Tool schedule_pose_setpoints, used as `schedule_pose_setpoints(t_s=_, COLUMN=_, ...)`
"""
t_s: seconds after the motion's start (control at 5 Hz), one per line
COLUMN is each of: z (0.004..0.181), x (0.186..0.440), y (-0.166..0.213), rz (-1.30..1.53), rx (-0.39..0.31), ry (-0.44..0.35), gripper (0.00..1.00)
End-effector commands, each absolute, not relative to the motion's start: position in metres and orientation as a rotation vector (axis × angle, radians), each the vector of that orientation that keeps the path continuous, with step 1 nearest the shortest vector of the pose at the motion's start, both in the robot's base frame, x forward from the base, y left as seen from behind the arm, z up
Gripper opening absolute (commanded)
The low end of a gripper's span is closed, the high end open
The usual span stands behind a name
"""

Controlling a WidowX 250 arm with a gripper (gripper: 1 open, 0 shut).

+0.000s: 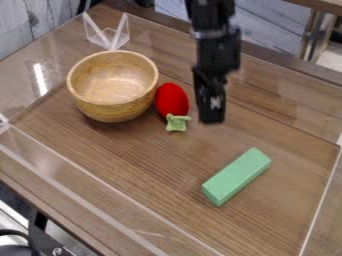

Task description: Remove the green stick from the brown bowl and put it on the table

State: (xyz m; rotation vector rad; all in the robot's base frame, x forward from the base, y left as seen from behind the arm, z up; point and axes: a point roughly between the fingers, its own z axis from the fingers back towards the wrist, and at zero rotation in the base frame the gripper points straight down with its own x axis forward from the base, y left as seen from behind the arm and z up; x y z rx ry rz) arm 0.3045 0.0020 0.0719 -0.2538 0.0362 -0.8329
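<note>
The green stick (237,176) lies flat on the table (120,170) at the front right, well apart from the brown bowl (114,85). The bowl stands at the back left and its pale inside shows nothing in it. My gripper (210,110) hangs above the table between the bowl and the stick, next to the red toy, with its dark fingers pointing down. It is blurred by motion; its jaws look open and nothing is between them.
A red strawberry-like toy (171,102) with a small green stem lies just right of the bowl. Clear acrylic walls (54,175) run along the table edges. A folded clear piece (107,32) stands behind the bowl.
</note>
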Motion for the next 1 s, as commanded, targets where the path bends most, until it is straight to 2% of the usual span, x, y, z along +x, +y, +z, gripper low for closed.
schedule_pose_setpoints(t_s=0.0, z=0.105, x=0.319, y=0.016, rz=-0.740, rx=-0.195, ry=-0.053, gripper=1.00)
schedule_pose_setpoints(t_s=0.2, z=0.104, x=0.323, y=0.016, rz=-0.755, rx=-0.192, ry=-0.051, gripper=1.00)
schedule_pose_setpoints(t_s=0.4, z=0.101, x=0.327, y=0.016, rz=-0.771, rx=-0.193, ry=-0.050, gripper=0.00)
schedule_pose_setpoints(t_s=0.8, z=0.093, x=0.328, y=-0.012, rz=-0.699, rx=-0.203, ry=-0.052, gripper=0.00)
